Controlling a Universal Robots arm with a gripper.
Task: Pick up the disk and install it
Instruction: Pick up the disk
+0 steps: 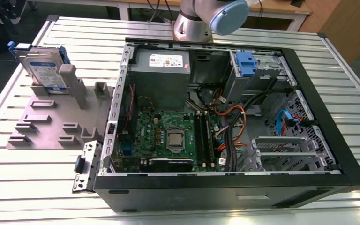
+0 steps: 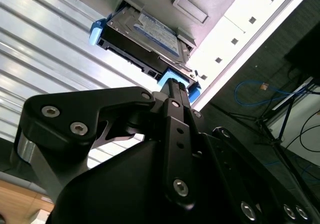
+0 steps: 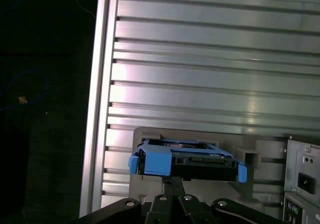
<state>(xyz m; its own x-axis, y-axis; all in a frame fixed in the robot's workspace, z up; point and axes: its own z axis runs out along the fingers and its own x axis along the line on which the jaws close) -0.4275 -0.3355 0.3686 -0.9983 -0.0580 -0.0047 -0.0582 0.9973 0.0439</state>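
The disk (image 1: 42, 70), silver with a white-and-blue label and blue rails, stands on edge in a grey holder (image 1: 55, 117) on the exterior view's left, beside the open computer case (image 1: 330, 117). In both wrist views my gripper (image 2: 173, 84) (image 3: 172, 180) points at the disk (image 2: 145, 34) (image 3: 185, 161) from a short way off, not touching it. Its black fingers lie together with nothing between them. In the first wrist view the fingertips line up with the middle of the disk's near edge.
Inside the case lie a green circuit board (image 1: 167, 136), a grey power supply (image 1: 161, 61), loose cables (image 1: 236, 122) and a drive bay with a blue part (image 1: 245, 63). The arm's base (image 1: 192, 26) stands behind the case. Everything rests on a ribbed metal table (image 1: 30, 187).
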